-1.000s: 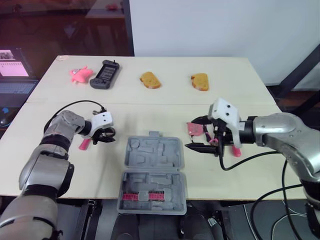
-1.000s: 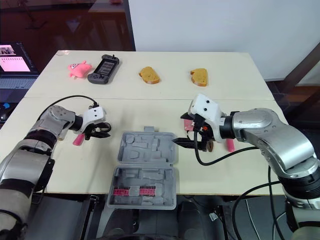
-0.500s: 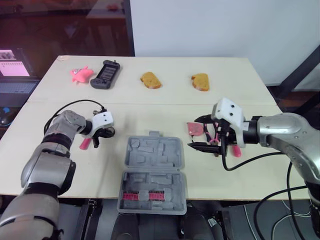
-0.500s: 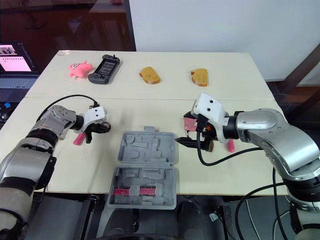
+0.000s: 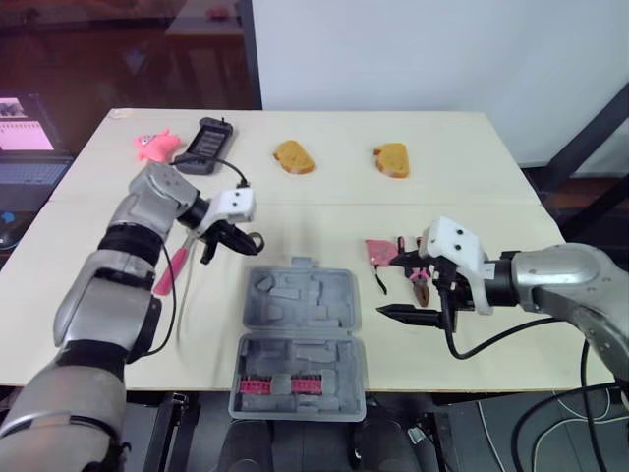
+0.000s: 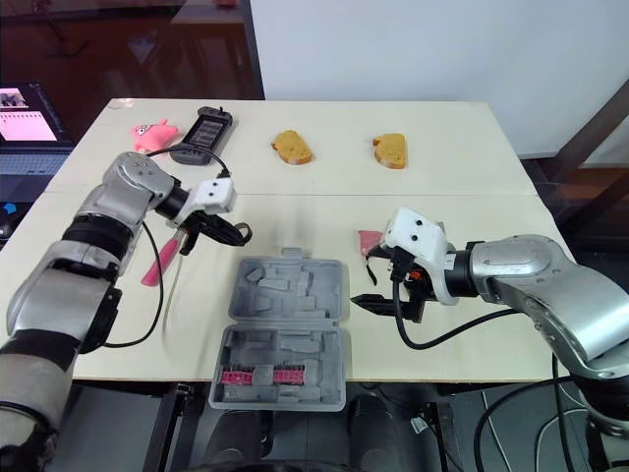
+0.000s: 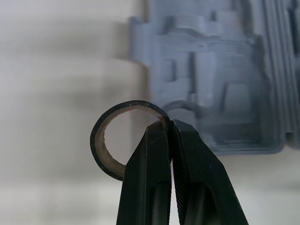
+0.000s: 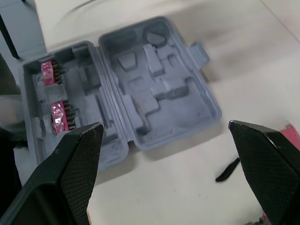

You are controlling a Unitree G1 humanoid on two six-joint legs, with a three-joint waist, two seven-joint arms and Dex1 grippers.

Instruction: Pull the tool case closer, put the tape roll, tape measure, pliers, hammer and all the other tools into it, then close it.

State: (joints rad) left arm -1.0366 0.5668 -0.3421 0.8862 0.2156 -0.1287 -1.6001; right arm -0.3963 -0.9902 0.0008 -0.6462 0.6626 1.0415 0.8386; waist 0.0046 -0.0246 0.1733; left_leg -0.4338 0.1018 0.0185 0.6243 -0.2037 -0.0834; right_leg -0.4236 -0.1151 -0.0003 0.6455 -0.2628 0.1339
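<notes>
The grey tool case (image 5: 300, 315) lies open near the table's front edge, with red bits (image 5: 280, 385) in its near half. My left gripper (image 5: 239, 239) hovers just beyond the case's far left corner, shut on the rim of a black tape roll (image 7: 123, 140). My right gripper (image 5: 407, 291) is wide open to the right of the case, its fingers (image 8: 70, 164) spread far apart with nothing between them. The pink-handled pliers (image 5: 419, 274) and the pink tape measure (image 5: 378, 253) lie by it. A pink-handled tool (image 5: 169, 270) rests on the table left of the case.
Along the far edge lie a pink toy (image 5: 155, 144), a black handheld console (image 5: 204, 143) and two bread pieces (image 5: 294, 156) (image 5: 391, 159). A black cable (image 5: 182, 305) trails from my left wrist across the table. A laptop (image 5: 25, 138) sits off the table's left side.
My left arm has lifted the tape roll and swung right and farther out, toward the case's far left corner. My right gripper has slid slightly right and nearer the front edge, leaving the pliers.
</notes>
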